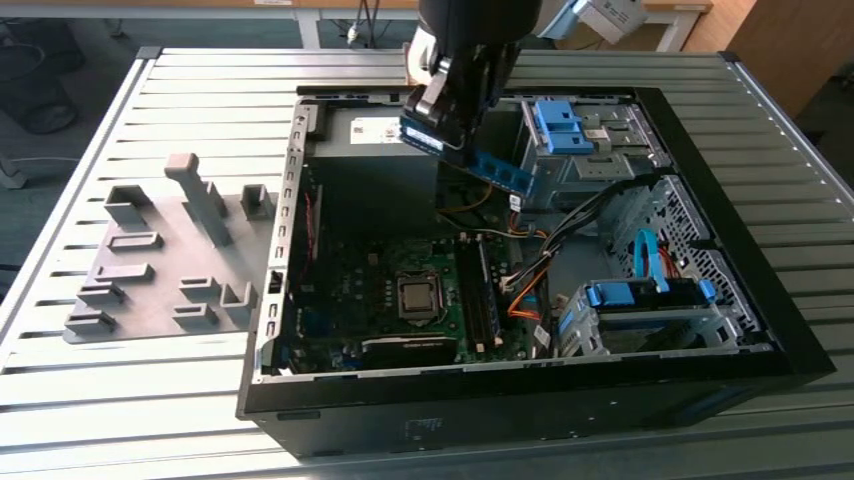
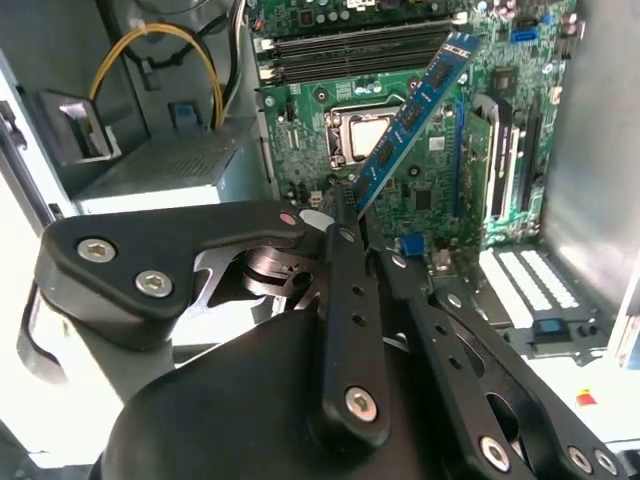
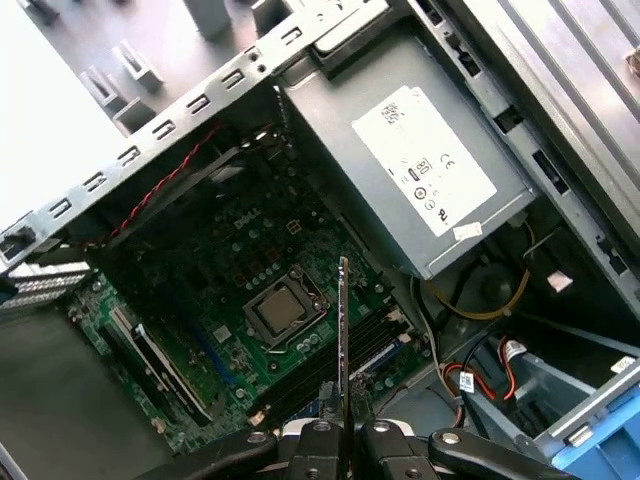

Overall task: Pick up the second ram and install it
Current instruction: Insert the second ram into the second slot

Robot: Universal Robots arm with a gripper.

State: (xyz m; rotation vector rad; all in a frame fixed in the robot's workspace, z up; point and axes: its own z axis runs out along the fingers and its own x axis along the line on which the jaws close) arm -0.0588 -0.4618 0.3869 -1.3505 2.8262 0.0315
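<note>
An open computer case is seen lying on a slatted metal counter in the exterior view, with its green motherboard exposed inside. Above the case, at about twelve o'clock from the motherboard, the black pincer is held in the air. The pincer is closed narrowly on the second ram, a thin blue-green strip with black chips, gripped near its middle. In the exterior view the strip is tilted, one end slanting down towards four o'clock, clear of the board.

In the second wrist view the second ram is seen extending away from the pincer over the motherboard, with the square processor socket just beside it and the long memory slots beyond. In the first wrist view the strip is seen edge-on as a thin line rising from the pincer, with the processor socket at about ten o'clock from it and the grey power supply box at one o'clock.

On the counter, at nine o'clock from the case in the exterior view, a grey fixture plate with upright blocks is set
</note>
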